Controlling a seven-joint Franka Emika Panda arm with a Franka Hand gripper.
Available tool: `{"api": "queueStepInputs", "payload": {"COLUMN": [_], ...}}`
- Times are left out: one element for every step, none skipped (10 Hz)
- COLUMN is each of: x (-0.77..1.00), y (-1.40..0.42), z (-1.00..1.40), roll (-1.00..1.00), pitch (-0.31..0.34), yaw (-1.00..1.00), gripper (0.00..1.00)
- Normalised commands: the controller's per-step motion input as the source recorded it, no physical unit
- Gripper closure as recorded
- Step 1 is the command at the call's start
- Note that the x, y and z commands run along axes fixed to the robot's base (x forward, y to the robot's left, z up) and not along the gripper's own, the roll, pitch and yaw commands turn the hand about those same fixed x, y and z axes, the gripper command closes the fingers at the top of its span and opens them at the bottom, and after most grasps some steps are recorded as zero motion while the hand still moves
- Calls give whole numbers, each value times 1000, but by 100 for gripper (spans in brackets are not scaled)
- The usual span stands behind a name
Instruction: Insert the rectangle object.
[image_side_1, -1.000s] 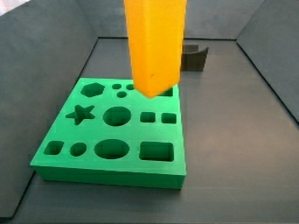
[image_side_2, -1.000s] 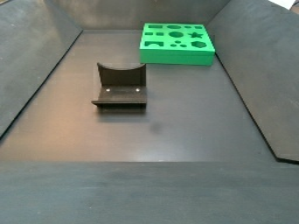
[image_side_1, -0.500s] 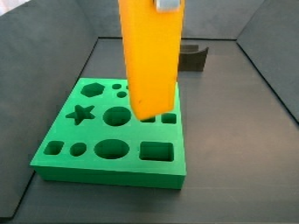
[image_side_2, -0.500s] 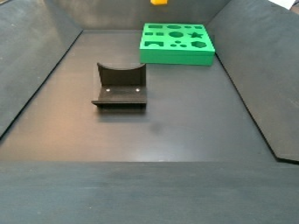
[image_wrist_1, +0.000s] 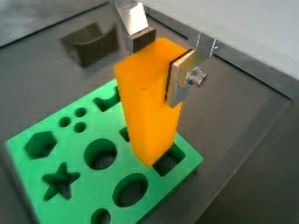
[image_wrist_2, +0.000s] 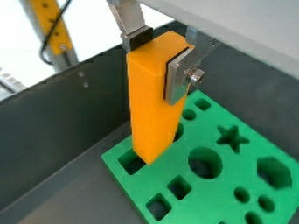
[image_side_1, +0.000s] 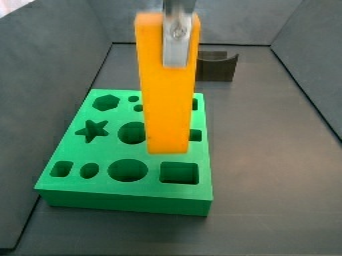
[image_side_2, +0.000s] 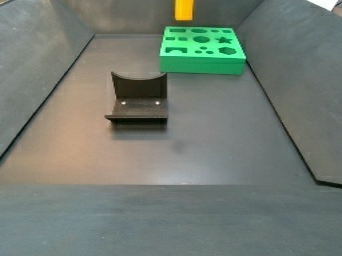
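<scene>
My gripper (image_wrist_1: 162, 54) is shut on the top of the rectangle object (image_wrist_1: 149, 109), a long orange-yellow block held upright. Both wrist views show the silver fingers clamped on its upper end; it also shows in a wrist view (image_wrist_2: 155, 96). In a side view the block (image_side_1: 166, 90) hangs over the green board (image_side_1: 80, 165), its lower end above the square holes near the board's right side, well above the surface. In a side view only the block's lower tip (image_side_2: 183, 9) shows above the far green board (image_side_2: 203, 60).
The green board has several shaped holes: star, hexagon, circles, squares. The dark fixture (image_side_2: 136, 99) stands mid-floor in a side view and behind the board in a side view (image_side_1: 219, 65). Grey walls enclose the dark floor.
The gripper has come down with the block: its lower end is now closer to the board and shifted toward the board's near side, and the fingers have come into the side view.
</scene>
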Motion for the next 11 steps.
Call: {"api": "queueStepInputs", "payload": {"x": [517,480,343,0,0,0,-66,-37,0,46,63], "y": [-317,-329,-260,-20,-26,-23,-6,-74,-171,-229,-223], "z": [-277,-211,-177,-151,-191,-209,-209,-186,-183,-166,-157], "roll": [163,254,209,140,166,124,93,43,16,23,19], "pitch": [43,97,80,13,0,9,0,0,9,34,37], "yaw": [-323,-257,-223,0,0,0,0,0,0,60,77], "gripper": [100,100,100,100,100,100,100,100,100,100,100]}}
